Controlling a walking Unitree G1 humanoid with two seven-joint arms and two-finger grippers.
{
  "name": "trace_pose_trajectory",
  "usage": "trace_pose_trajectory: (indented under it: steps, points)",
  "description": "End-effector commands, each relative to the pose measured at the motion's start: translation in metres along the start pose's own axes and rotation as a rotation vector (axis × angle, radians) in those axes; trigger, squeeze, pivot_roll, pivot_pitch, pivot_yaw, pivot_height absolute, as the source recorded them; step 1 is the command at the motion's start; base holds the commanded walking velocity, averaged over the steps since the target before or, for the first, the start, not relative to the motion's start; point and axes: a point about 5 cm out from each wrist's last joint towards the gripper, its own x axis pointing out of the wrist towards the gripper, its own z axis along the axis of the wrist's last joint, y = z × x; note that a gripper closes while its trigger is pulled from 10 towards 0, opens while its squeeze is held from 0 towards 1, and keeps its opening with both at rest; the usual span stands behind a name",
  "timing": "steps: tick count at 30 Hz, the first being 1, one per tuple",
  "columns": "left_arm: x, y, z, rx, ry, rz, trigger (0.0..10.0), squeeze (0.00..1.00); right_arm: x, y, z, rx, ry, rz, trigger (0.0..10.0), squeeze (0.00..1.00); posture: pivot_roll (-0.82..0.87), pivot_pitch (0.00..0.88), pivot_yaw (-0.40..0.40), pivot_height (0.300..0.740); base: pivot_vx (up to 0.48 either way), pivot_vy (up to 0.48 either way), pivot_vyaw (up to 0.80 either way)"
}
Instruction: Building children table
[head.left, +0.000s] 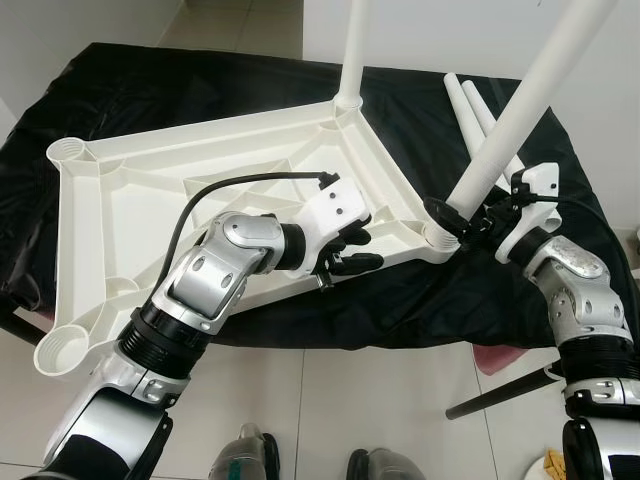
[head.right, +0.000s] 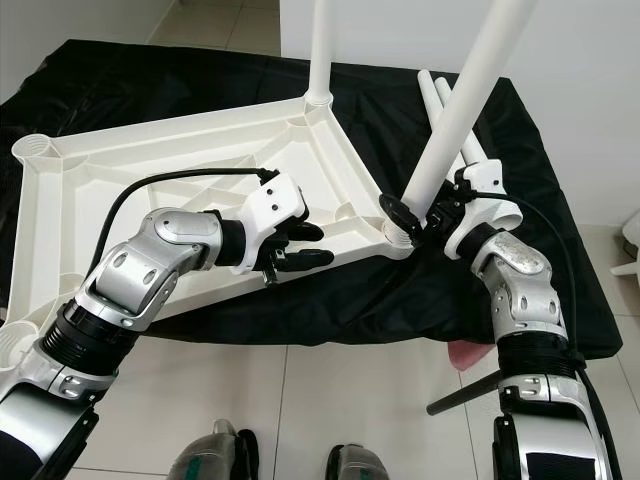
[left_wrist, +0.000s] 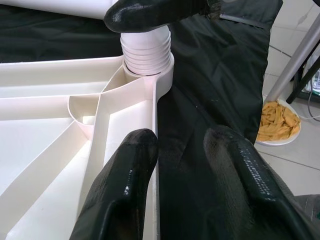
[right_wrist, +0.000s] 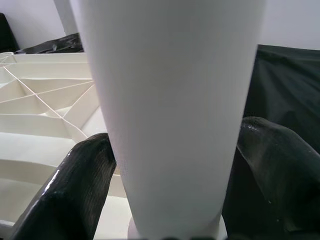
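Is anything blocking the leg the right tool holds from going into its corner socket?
Nothing visible. The right tool grips the leg near its base, and the threaded end already sits in the socket.

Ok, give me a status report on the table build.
Right gripper clamped on leg, seated in corner socket. Left gripper open at tabletop edge. Two sockets empty; spare legs behind.

The upturned tabletop (head.left: 200, 190) lies on the cloth-covered bench (head.left: 130, 80). The right gripper (head.left: 455, 222) clasps a leg (head.left: 520, 110) standing in the corner socket just before it. The left gripper (head.left: 355, 250) straddles the tabletop's near edge, left of that socket. Another leg (head.left: 352, 50) stands beyond; spare legs (head.left: 470, 105) lie behind.
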Motion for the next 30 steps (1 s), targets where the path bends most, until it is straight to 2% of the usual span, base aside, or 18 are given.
trace_pose_trajectory:
  steps: [1,8,9,10,11,12,13,25,26,30]
  points:
    - [0.0000,-0.0036,0.0010,0.014,-0.004,-0.008,10.0,0.00,-0.0028,-0.0042,0.0014,-0.017,0.004,-0.006,10.0,0.00,0.00,0.086,0.027,0.740,0.000,0.000,0.00]
    - [0.0009,-0.0036,0.0015,0.015,-0.005,-0.009,10.0,0.00,-0.0034,-0.0067,-0.0007,-0.022,0.012,-0.004,10.0,0.00,0.00,0.088,0.025,0.740,0.000,0.000,0.00]
    - [0.0011,-0.0034,0.0016,0.015,-0.006,-0.008,10.0,0.00,-0.0037,-0.0069,-0.0009,-0.022,0.012,0.001,2.5,0.00,0.00,0.088,0.024,0.740,0.000,0.000,0.00]
    - [0.0011,-0.0034,0.0016,0.015,-0.006,-0.008,10.0,0.00,-0.0037,-0.0069,-0.0009,-0.022,0.012,0.001,2.5,0.00,0.00,0.088,0.024,0.740,0.000,0.000,0.00]
    - [0.0012,-0.0033,0.0017,0.016,-0.006,-0.007,10.0,0.00,-0.0039,-0.0077,-0.0011,-0.028,0.015,-0.002,1.3,0.00,0.00,0.088,0.024,0.740,0.000,0.000,0.00]
    - [0.0012,-0.0033,0.0017,0.016,-0.006,-0.007,10.0,0.00,-0.0039,-0.0077,-0.0011,-0.028,0.015,-0.002,1.3,0.00,0.00,0.088,0.024,0.740,0.000,0.000,0.00]
    - [0.0012,-0.0032,0.0018,0.016,-0.006,-0.006,10.0,0.00,-0.0037,-0.0078,-0.0015,-0.023,0.015,0.001,0.0,0.00,0.00,0.087,0.023,0.740,0.000,0.000,0.00]
    - [0.0006,-0.0025,0.0026,0.019,-0.007,-0.001,10.0,0.00,-0.0036,-0.0082,-0.0033,-0.018,0.020,0.006,0.0,0.00,0.00,0.090,0.021,0.740,0.000,0.000,0.00]
    - [0.0005,-0.0025,0.0026,0.019,-0.007,0.000,10.0,0.00,-0.0033,-0.0075,-0.0046,-0.022,0.029,0.006,10.0,0.00,0.00,0.092,0.020,0.740,0.000,0.000,0.00]
    - [0.0002,-0.0024,0.0027,0.019,-0.007,0.001,10.0,0.00,-0.0029,-0.0066,-0.0073,-0.017,0.040,-0.001,10.0,0.00,0.00,0.096,0.019,0.740,0.000,0.000,0.00]
